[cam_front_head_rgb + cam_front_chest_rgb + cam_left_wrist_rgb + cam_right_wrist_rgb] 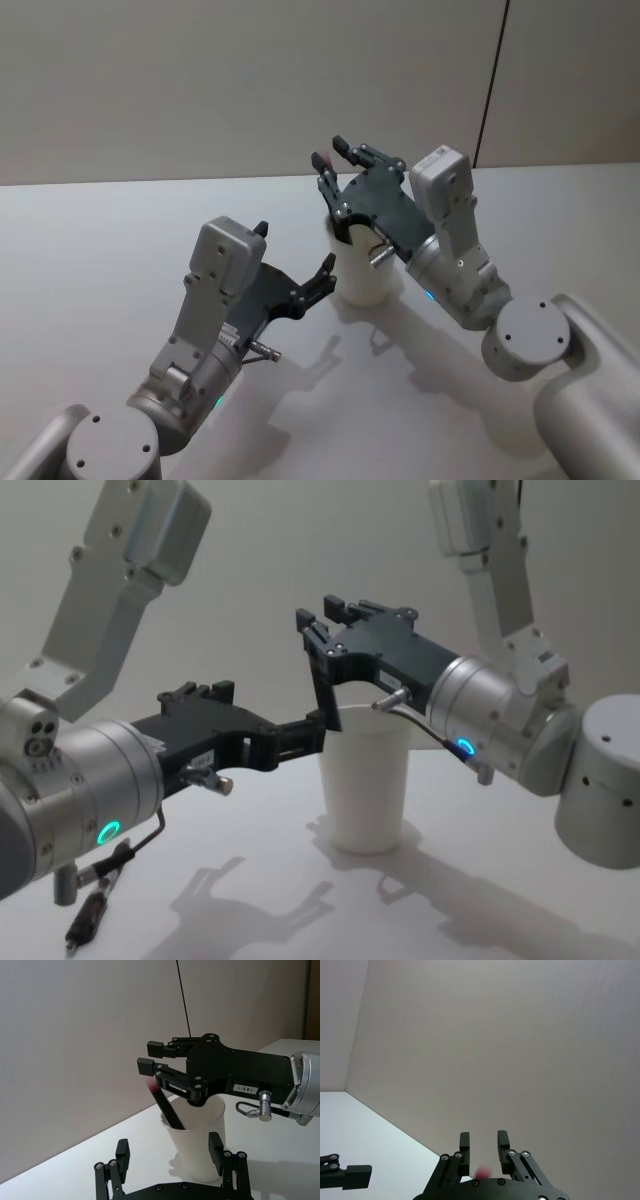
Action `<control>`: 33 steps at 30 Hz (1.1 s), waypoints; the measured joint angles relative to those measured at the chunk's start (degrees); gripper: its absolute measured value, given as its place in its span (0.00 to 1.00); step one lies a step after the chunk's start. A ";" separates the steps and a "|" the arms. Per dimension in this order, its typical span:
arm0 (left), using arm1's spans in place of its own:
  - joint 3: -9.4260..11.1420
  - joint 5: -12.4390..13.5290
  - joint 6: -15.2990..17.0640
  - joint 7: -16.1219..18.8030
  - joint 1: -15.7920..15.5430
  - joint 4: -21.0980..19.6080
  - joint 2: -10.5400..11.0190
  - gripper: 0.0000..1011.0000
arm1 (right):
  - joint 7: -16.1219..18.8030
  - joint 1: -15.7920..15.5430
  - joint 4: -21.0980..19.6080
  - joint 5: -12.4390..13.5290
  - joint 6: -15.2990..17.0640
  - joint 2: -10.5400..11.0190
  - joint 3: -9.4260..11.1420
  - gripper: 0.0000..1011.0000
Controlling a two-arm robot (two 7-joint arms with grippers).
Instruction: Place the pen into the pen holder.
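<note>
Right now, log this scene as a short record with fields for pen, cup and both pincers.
pen: leaning inside the pen holder, red end above the rim
pen holder: upright on the table
right pincer: open, above the rim, by the pen's top end
left pincer: open, low beside the pen holder

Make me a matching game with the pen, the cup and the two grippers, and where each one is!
Things:
1. pen
2. cup
3. left gripper
4. right gripper

Places:
A. open, above the cup's rim
B. standing upright on the table
C. leaning inside the cup
D. open, low beside the cup

Pairs: 1-C, 2-B, 3-D, 4-A
</note>
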 joint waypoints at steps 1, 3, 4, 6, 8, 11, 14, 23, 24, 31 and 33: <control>0.00 0.00 0.00 0.00 0.00 0.00 0.00 0.99 | -0.03 -0.06 -0.01 -0.03 -0.04 0.02 0.00 0.31; 0.00 0.00 0.00 0.00 0.00 0.01 0.00 0.99 | -0.17 -0.40 -0.36 -0.11 -0.06 0.19 0.01 0.36; 0.00 0.00 0.00 0.00 0.00 0.00 0.00 0.99 | -0.20 -0.50 -0.51 -0.13 -0.06 0.25 0.02 0.38; 0.00 0.00 0.00 0.00 0.00 0.00 0.00 0.99 | -0.25 -0.79 -1.01 -0.20 0.03 0.41 0.07 0.46; 0.00 0.00 0.00 0.00 0.00 0.00 0.00 0.99 | -0.30 -1.01 -1.41 -0.24 0.22 0.53 0.11 0.52; 0.00 0.00 0.00 0.00 0.00 0.00 0.00 0.99 | -0.41 -1.59 -2.48 -0.30 0.67 0.87 0.23 0.62; 0.00 0.00 0.00 0.00 0.00 0.00 0.00 0.99 | -0.53 -2.21 -3.68 -0.39 1.20 1.26 0.37 0.70; 0.00 0.00 0.00 0.00 0.00 0.00 0.00 0.99 | -1.02 -4.87 -8.97 -0.56 4.27 2.80 0.81 0.94; 0.00 0.00 0.00 0.00 0.00 0.00 0.00 0.99 | -1.08 -5.15 -9.46 -0.55 4.76 2.95 0.83 0.98; 0.00 0.00 0.00 0.00 0.00 0.00 0.00 0.99 | -1.64 -8.23 -15.22 0.63 9.25 4.72 1.35 0.99; 0.00 0.00 0.00 0.00 0.00 0.00 0.00 0.99 | -1.78 -8.86 -16.63 1.02 10.41 5.10 1.50 0.99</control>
